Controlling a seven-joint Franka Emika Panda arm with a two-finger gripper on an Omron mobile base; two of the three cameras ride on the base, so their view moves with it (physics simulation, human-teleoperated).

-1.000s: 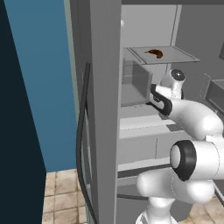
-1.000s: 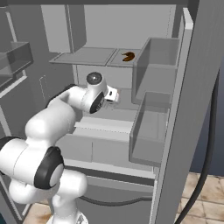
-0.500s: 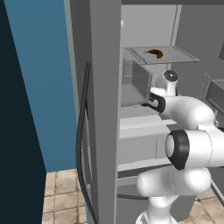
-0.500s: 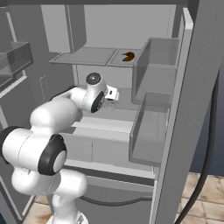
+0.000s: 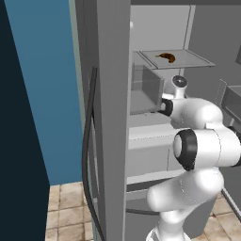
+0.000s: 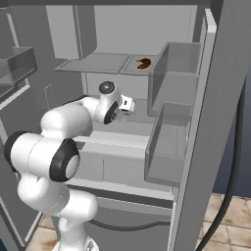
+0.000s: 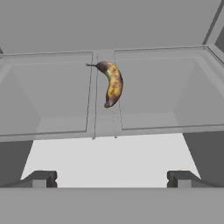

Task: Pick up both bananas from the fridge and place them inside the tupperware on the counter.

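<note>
The fridge [image 5: 112,122] stands open with my arm reaching inside. One banana [image 7: 113,83], yellow-orange with brown patches, lies on the upper shelf [image 6: 98,63]; it shows as a banana [image 5: 166,57] at the back of the shelf and as a banana [image 6: 143,63] beside the top door bin. My gripper [image 7: 111,179] is open and empty, its fingertips [image 7: 41,178] wide apart and well short of the fruit. The hand with the gripper [image 6: 130,104] sits below the shelf. The tupperware and the counter are out of view.
Two grey door bins [image 6: 172,147] hang close to the right of my hand. A clear box [image 5: 146,89] sits left of it under the shelf. Drawers [image 6: 117,166] lie below. A black handle [image 5: 87,146] runs down the outside of the fridge door. A blue wall [image 5: 42,84] is at the left.
My elbow has risen and swung toward the fridge while the hand stayed about where it was under the shelf. The gripper stays open and the banana has not moved.
</note>
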